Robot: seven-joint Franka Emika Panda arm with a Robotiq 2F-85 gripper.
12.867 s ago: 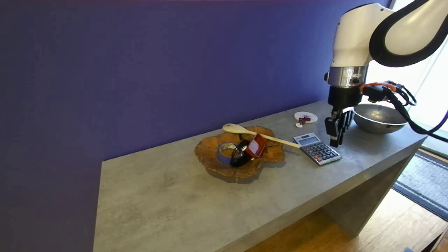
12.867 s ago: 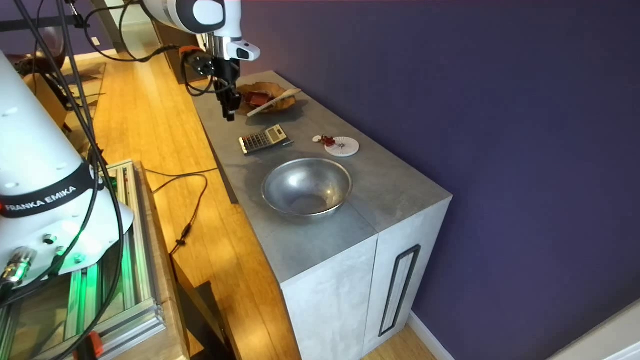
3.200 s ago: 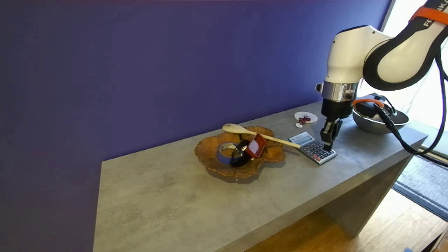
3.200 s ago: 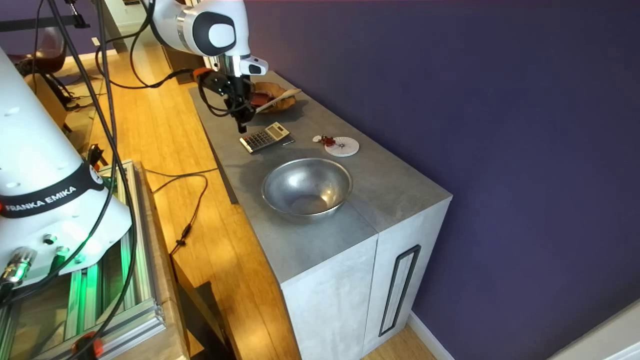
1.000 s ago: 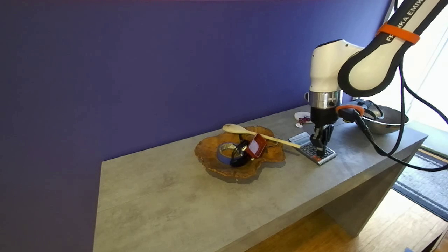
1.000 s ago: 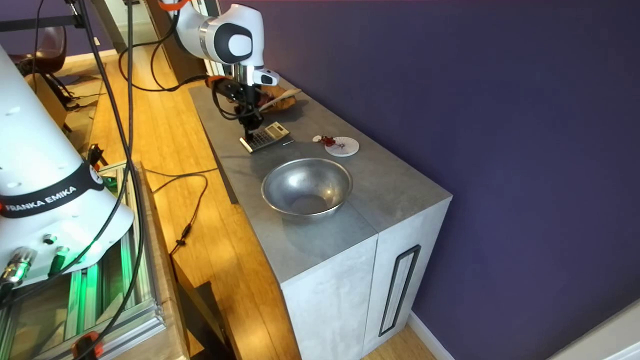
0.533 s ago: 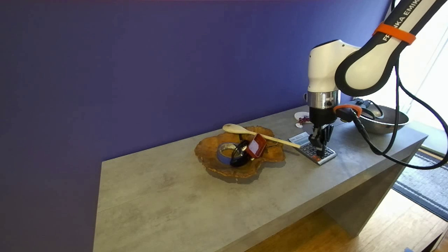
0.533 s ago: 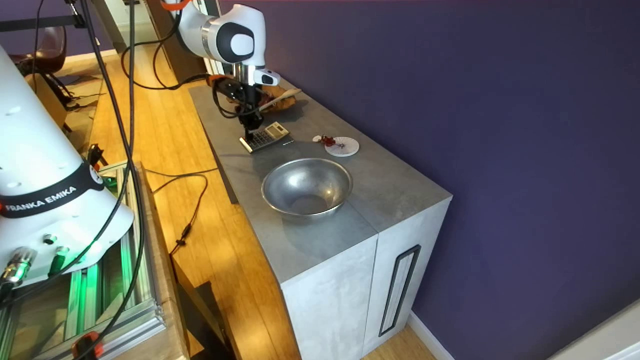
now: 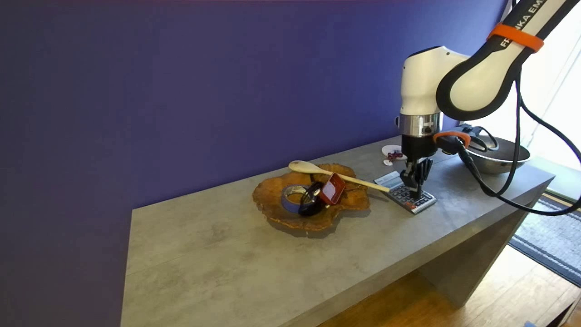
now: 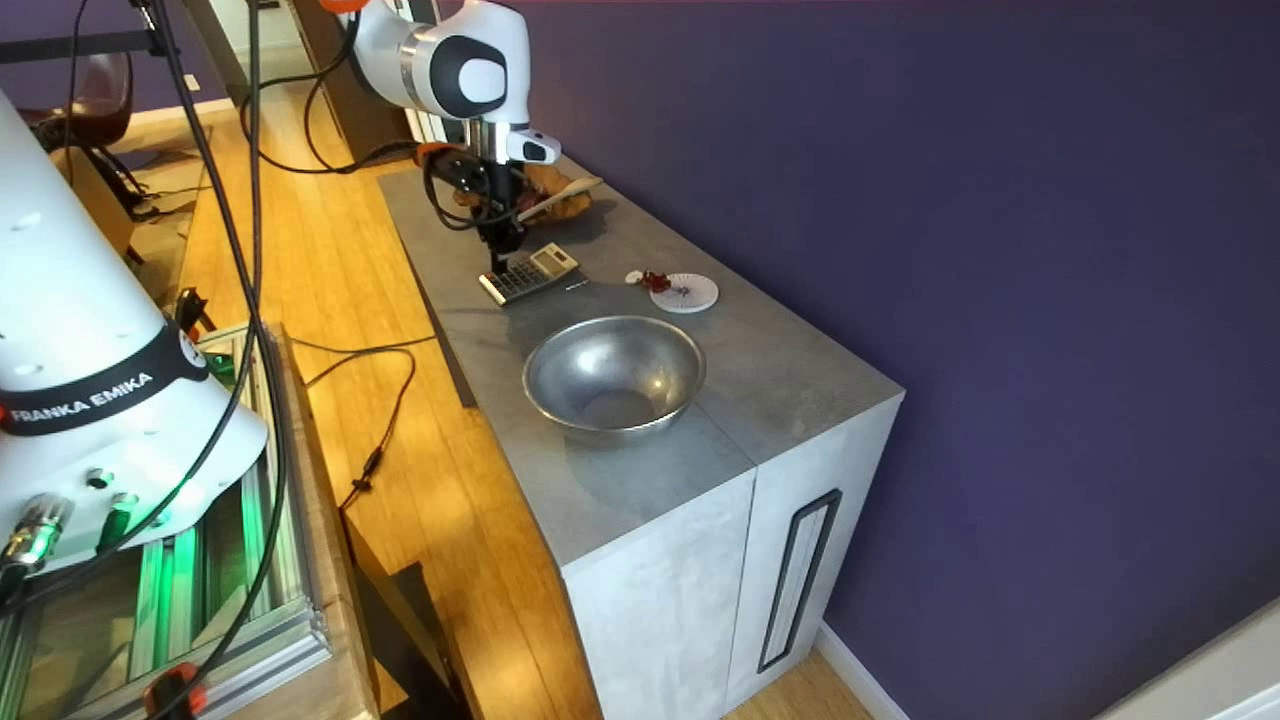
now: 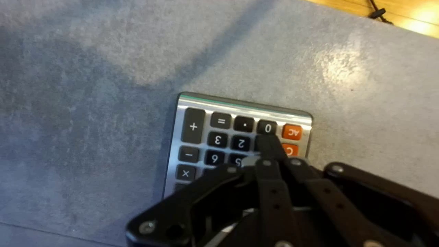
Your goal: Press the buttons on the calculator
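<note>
The grey calculator [image 9: 427, 203] lies flat on the counter, and it also shows in an exterior view [image 10: 552, 262] and in the wrist view [image 11: 202, 147]. Its buttons [image 11: 217, 140] are dark keys with orange AC and C keys at one side. My gripper [image 9: 415, 195] points straight down over the keypad, also seen in an exterior view [image 10: 499, 266]. In the wrist view my shut fingertips [image 11: 269, 142] cover the key beside 2, just below 0. They hold nothing. Whether they touch the key I cannot tell. The gripper hides the lower keys and the display in the wrist view.
A metal bowl [image 10: 614, 420] stands on the counter [image 10: 640, 500] near the calculator. A small white dish [image 10: 684, 293] with red bits lies toward the wall. A brown wooden tray [image 9: 272, 213] holds tape and a red box; a wooden spoon [image 9: 308, 167] reaches toward the calculator.
Over the earlier frames my gripper came down onto the keypad, and the calculator shifted slightly. In the last half second the gripper has risen a little. The calculator has stayed put.
</note>
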